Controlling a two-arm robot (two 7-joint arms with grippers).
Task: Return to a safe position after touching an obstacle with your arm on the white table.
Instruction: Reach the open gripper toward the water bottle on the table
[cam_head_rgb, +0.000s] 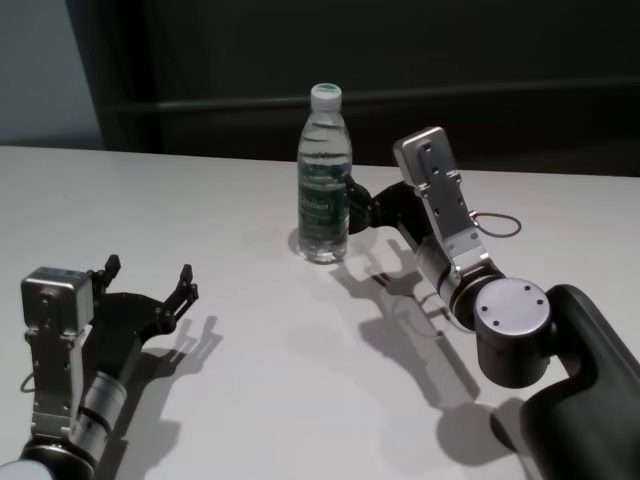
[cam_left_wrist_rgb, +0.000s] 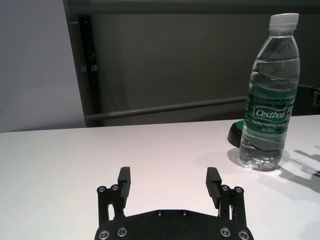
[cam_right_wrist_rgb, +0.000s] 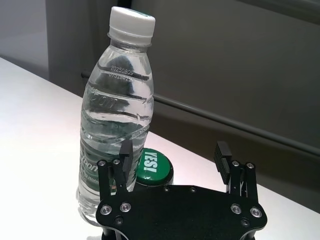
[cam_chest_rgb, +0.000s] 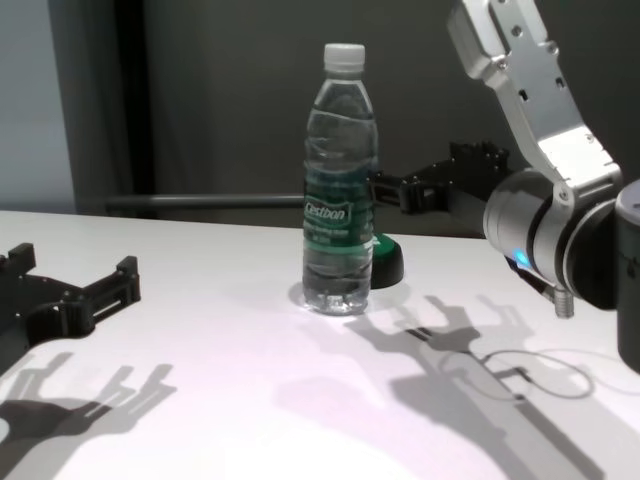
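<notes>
A water bottle (cam_head_rgb: 324, 190) stands upright mid white table (cam_head_rgb: 250, 400). The right gripper (cam_right_wrist_rgb: 175, 160), fingers spread, sits against its side; retreat seems undone. The left gripper (cam_head_rgb: 150, 280), also spread, rests well apart.

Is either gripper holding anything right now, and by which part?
Nothing is held. The right gripper is open beside the bottle, not clamped on it; the left gripper is open over the white table.
</notes>
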